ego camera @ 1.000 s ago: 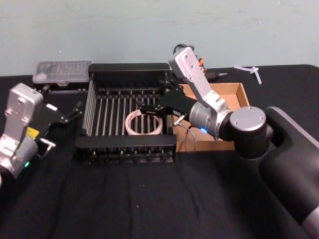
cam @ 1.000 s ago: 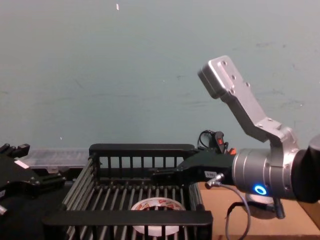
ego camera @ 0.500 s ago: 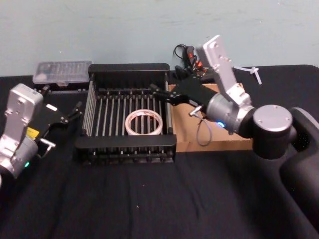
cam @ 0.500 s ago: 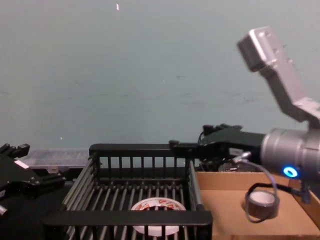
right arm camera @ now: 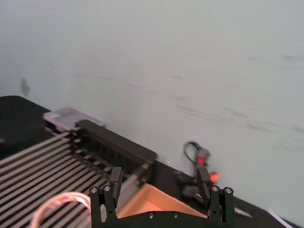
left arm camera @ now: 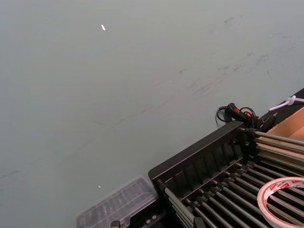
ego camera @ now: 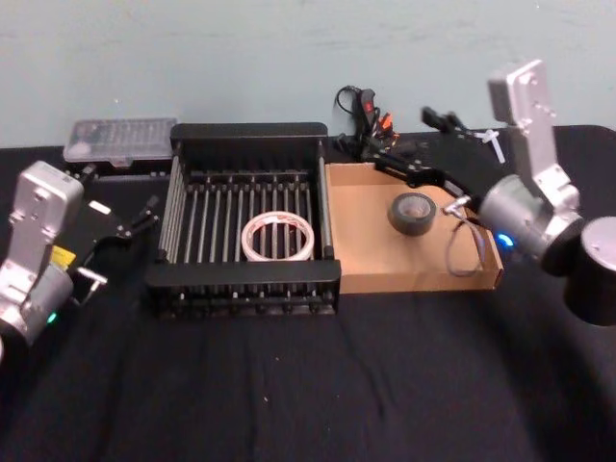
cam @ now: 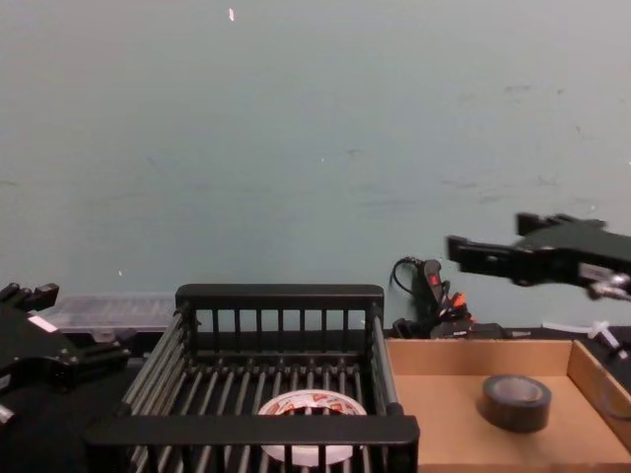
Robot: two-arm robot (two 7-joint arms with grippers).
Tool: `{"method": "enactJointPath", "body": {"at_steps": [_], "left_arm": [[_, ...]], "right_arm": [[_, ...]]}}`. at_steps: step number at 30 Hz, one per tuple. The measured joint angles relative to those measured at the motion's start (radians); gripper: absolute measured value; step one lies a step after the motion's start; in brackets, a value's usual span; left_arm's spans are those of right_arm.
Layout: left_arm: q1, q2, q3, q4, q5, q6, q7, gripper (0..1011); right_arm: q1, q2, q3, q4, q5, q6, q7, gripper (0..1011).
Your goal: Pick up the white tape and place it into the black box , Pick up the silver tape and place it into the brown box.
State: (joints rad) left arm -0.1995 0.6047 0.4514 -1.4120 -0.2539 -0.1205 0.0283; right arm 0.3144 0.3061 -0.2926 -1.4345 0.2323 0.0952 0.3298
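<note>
Right gripper (ego camera: pixel 420 144) withdrew, jaws released, uncovering silver tape (ego camera: pixel 412 213) in brown box (ego camera: pixel 366 269) | left gripper (ego camera: pixel 144 214) jaws: open

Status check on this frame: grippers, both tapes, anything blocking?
Right gripper open, raised over brown box. Left gripper parked left of black box. White tape in black box, silver tape in brown box. Nothing blocking.

Quick count: two tape rolls, white tape (ego camera: pixel 277 237) and silver tape (ego camera: pixel 412 212); two boxes, black box (ego camera: pixel 245 277) and brown box (ego camera: pixel 370 281); one clear case (ego camera: pixel 120 139).
</note>
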Motion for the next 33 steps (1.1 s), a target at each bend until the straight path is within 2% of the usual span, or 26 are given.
{"method": "enactJointPath", "body": {"at_steps": [4,14,23,33], "left_arm": [[0.000,0.000,0.000,0.000,0.000,0.000,0.000,1001],[0.000,0.000,0.000,0.000,0.000,0.000,0.000,1001],[0.000,0.000,0.000,0.000,0.000,0.000,0.000,1001],[0.000,0.000,0.000,0.000,0.000,0.000,0.000,1001]], "right_arm": [[-0.031,0.024,0.035,-0.003,0.005,-0.006,-0.020,1002],[-0.090,0.046,0.080,0.021,0.008,-0.008,-0.040,1002],[-0.115,0.046,0.089,0.035,0.005,-0.001,-0.041,1002],[-0.117,0.044,0.088,0.038,-0.002,0.003,-0.043,1002]]}}
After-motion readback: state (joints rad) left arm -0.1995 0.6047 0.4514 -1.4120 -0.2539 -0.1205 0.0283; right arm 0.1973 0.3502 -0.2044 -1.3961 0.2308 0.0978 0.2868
